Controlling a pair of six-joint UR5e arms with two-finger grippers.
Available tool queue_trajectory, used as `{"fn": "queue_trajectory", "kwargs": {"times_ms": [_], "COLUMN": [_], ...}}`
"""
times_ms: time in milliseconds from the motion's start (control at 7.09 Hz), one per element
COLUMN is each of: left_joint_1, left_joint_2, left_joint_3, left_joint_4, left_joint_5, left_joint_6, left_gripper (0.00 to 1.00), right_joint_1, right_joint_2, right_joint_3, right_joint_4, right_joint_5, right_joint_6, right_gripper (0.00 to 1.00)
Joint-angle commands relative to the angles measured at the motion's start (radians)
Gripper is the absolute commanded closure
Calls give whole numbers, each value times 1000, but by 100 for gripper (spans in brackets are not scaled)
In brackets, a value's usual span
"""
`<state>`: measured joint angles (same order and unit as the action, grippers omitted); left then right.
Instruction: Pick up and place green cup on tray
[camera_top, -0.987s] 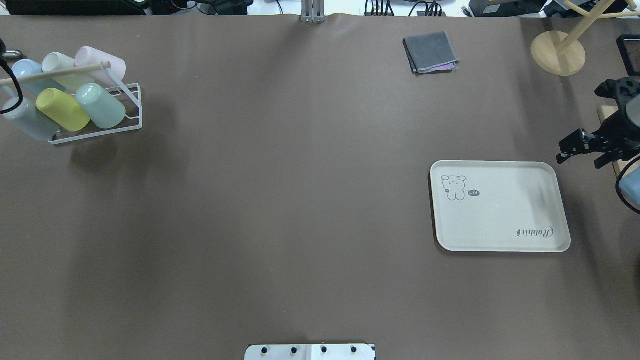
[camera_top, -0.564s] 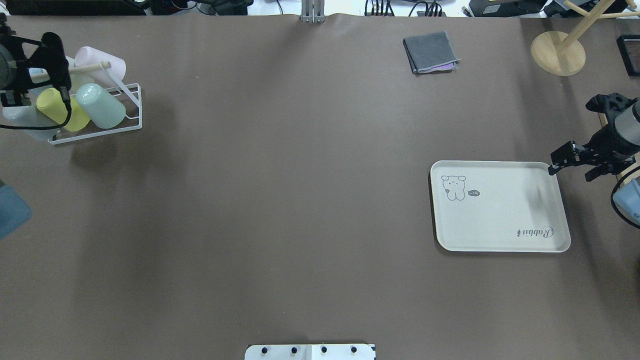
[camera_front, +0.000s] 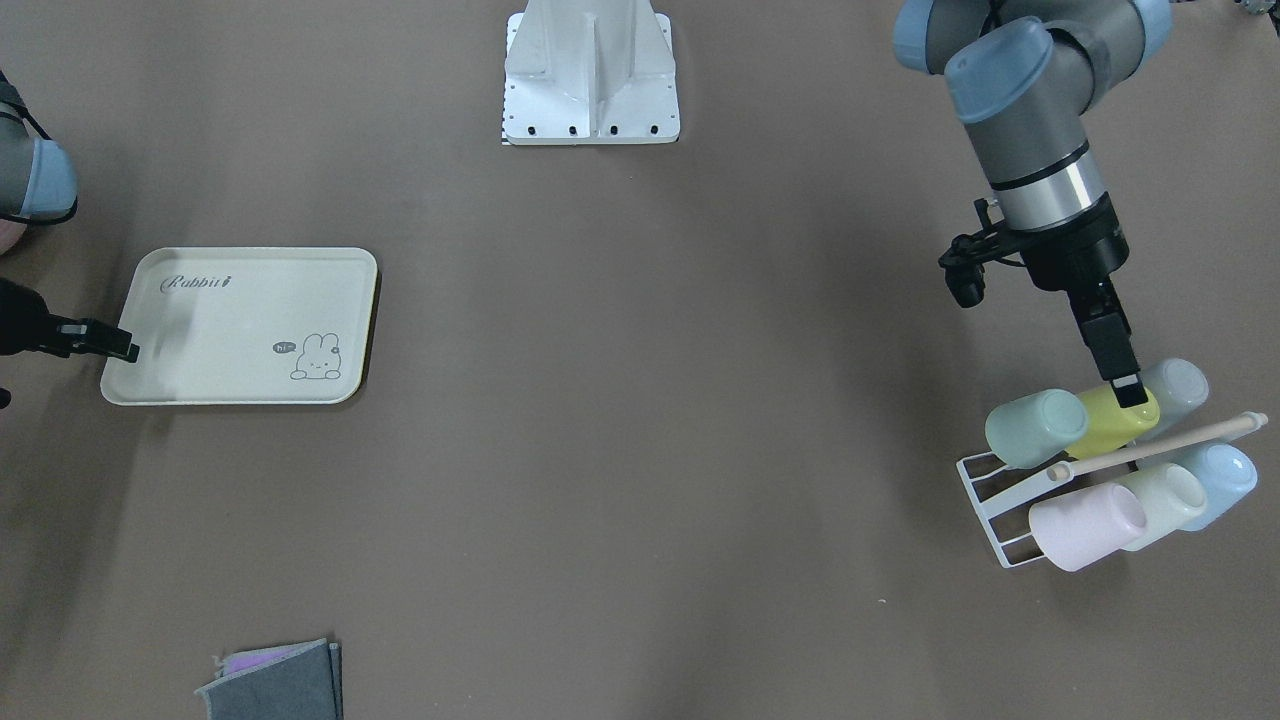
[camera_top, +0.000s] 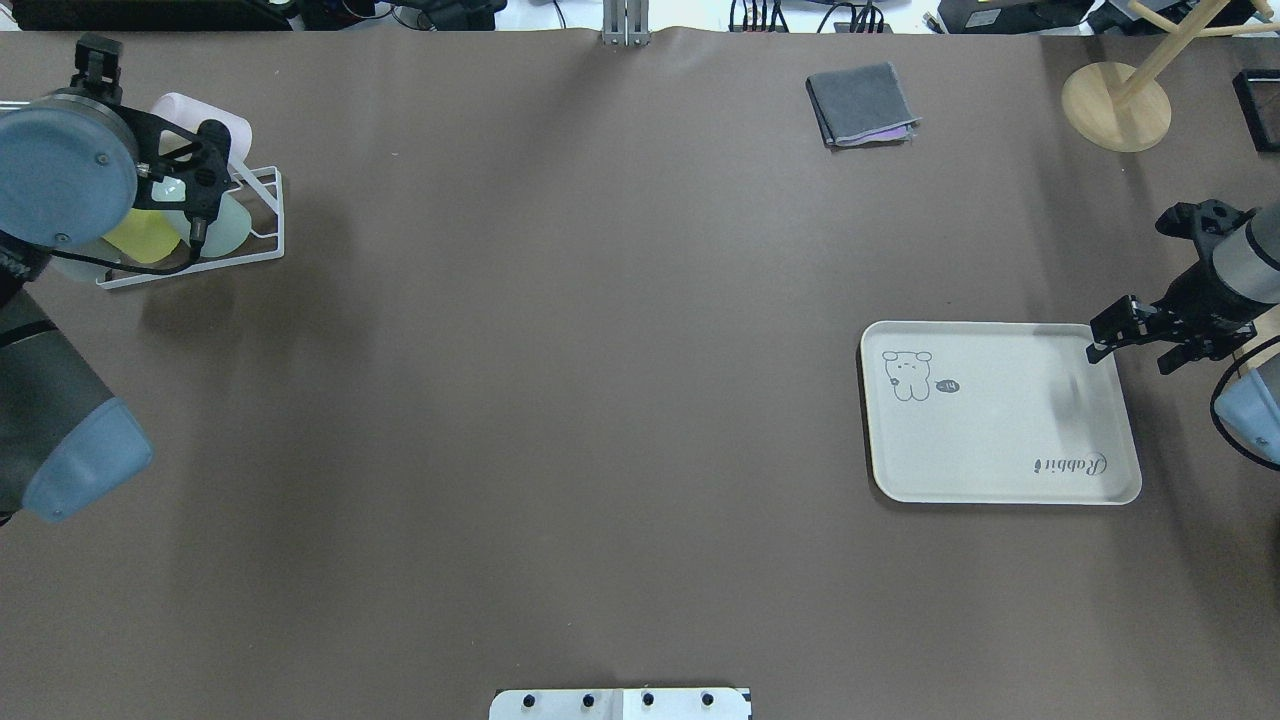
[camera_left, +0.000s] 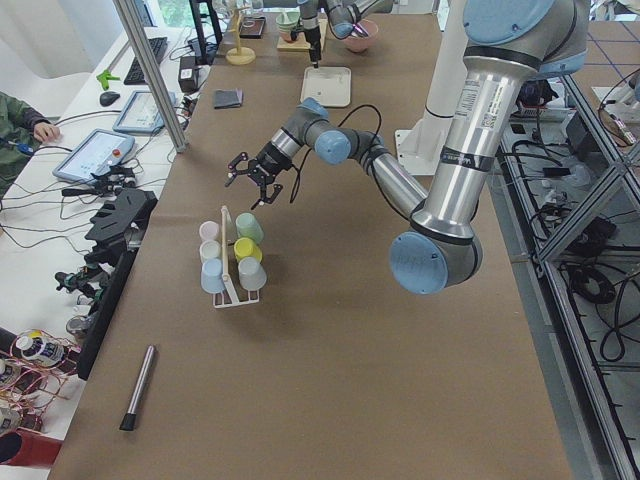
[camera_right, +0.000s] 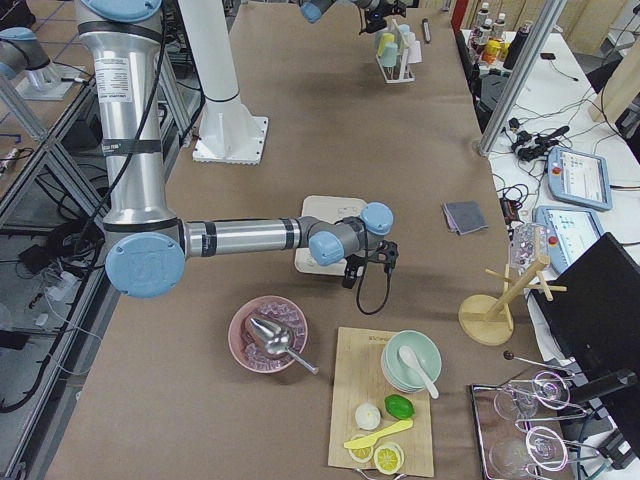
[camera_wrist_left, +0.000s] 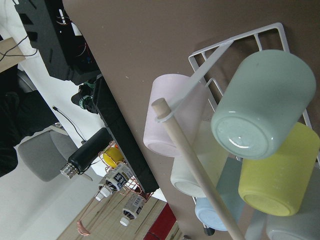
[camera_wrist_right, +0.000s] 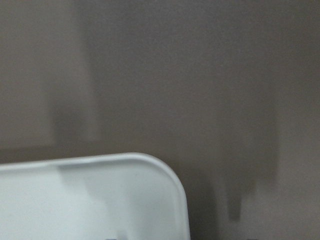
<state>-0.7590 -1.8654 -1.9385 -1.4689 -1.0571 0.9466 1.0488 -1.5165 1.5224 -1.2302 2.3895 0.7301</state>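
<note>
The green cup (camera_front: 1035, 427) lies on its side at the inner end of a white wire rack (camera_front: 985, 495), its base showing in the left wrist view (camera_wrist_left: 262, 102). My left gripper (camera_top: 205, 188) hovers open just above the rack, over the yellow-green cup beside the green one, and holds nothing. It hides most of the green cup (camera_top: 236, 222) from overhead. The cream tray (camera_top: 1000, 430) with its bunny drawing lies far across the table. My right gripper (camera_top: 1128, 357) is open and empty at the tray's far right corner (camera_wrist_right: 100, 200).
The rack also holds a yellow-green cup (camera_front: 1105, 422), a pink cup (camera_front: 1085, 525), a pale one and a blue one under a wooden handle (camera_front: 1150, 447). A folded grey cloth (camera_top: 860, 103) and a wooden stand (camera_top: 1115, 105) sit at the far edge.
My left arm has swung in from the left edge and now sits over the rack. My right gripper has drifted left to the tray's corner.
</note>
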Motion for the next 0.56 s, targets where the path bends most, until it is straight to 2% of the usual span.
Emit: {"fn": "queue_trajectory", "kwargs": {"times_ms": [0,141,282,423], "left_joint_1": [91,130,151,165], "left_joint_2": [-1,2,6,8], "left_joint_3": [38,50,74,91], "left_joint_4": [1,1,-1,-1], "left_joint_5": [135,194,204,239], "left_joint_6": [180,236,254,315], "left_gripper": [1,1,1,1], "right_joint_1": [-26,-33,-33,-33], "right_joint_2": [-5,-11,-20,-37], "right_joint_3": [1,1,7,22], "right_joint_4": [2,2,2,2], "right_joint_5": [2,0,2,4], "right_joint_6": [2,2,2,0], "right_gripper": [18,19,28,45]}}
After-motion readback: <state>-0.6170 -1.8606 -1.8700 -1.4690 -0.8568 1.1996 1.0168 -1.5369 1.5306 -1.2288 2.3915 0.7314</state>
